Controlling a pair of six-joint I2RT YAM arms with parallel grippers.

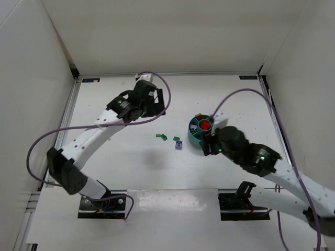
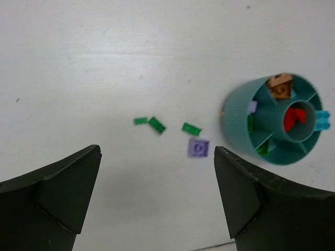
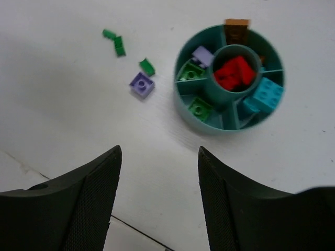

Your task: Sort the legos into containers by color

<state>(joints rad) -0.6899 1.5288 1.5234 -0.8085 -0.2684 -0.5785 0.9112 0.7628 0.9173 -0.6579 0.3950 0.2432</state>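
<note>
The teal bowl (image 1: pixel 194 138) (image 2: pixel 235 116) (image 3: pixel 210 126) stands right of the table's centre. Its centre cup holds red legos (image 3: pixel 234 72). The wedges hold a brown brick (image 3: pixel 236 30), a blue brick (image 3: pixel 263 96), green bricks (image 3: pixel 199 107) and a lilac brick (image 3: pixel 202 54). Left of the bowl, three green legos (image 2: pixel 157 125) (image 3: pixel 120 46) (image 1: pixel 161 137) and a purple lego (image 2: pixel 198 148) (image 3: pixel 142 84) (image 1: pixel 179 145) lie loose. My left gripper (image 1: pixel 158 100) (image 2: pixel 157 150) hangs open and empty, up and left of them. My right gripper (image 1: pixel 208 145) (image 3: pixel 159 149) is open and empty just near of the bowl.
White walls enclose the table on the left, far and right sides. A purple cable (image 1: pixel 157 77) loops over the left arm and another (image 1: pixel 246 92) arcs above the right arm. A seam in the table (image 3: pixel 136 230) runs near the right fingers.
</note>
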